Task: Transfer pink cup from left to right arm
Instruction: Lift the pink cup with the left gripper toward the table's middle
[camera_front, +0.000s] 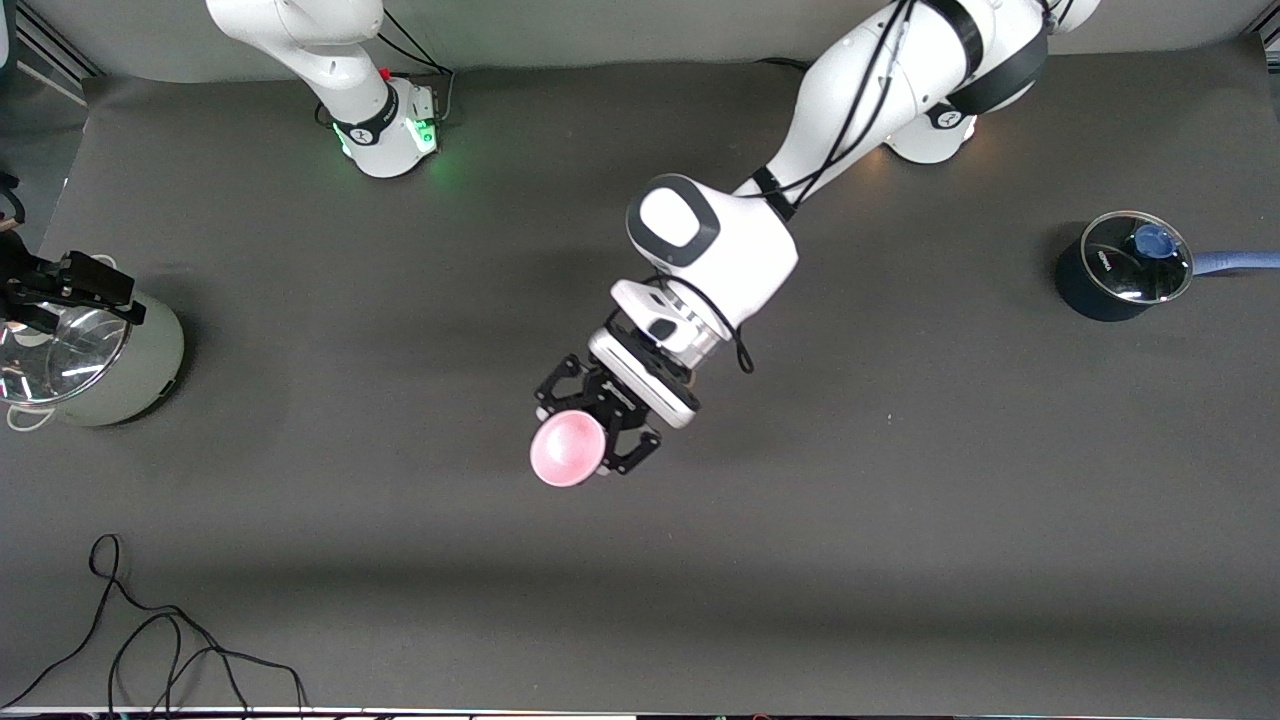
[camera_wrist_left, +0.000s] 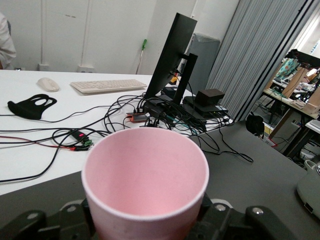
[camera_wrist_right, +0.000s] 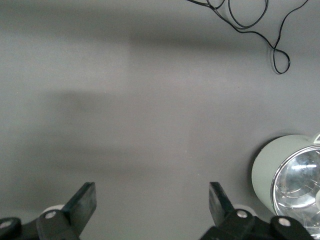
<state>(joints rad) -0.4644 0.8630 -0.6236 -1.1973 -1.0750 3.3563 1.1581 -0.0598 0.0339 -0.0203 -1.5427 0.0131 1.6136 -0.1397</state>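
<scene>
From the front, the left gripper (camera_front: 600, 425) hangs over mid-table, its skeletal black linkage clamped on the pink cup (camera_front: 566, 448), smooth tapered plastic. The left wrist view shows the cup's round matte mouth between the fingers (camera_wrist_left: 75, 220). In the right wrist view, the right gripper (camera_wrist_right: 152, 202) is spread wide over the grey mat (camera_wrist_right: 150, 100) beside a pale-green pot (camera_wrist_right: 270, 167) with a glass lid.

Left pincer (camera_front: 590, 432) clamps pink cup (camera_front: 566, 449) midair, mid-table.
</scene>
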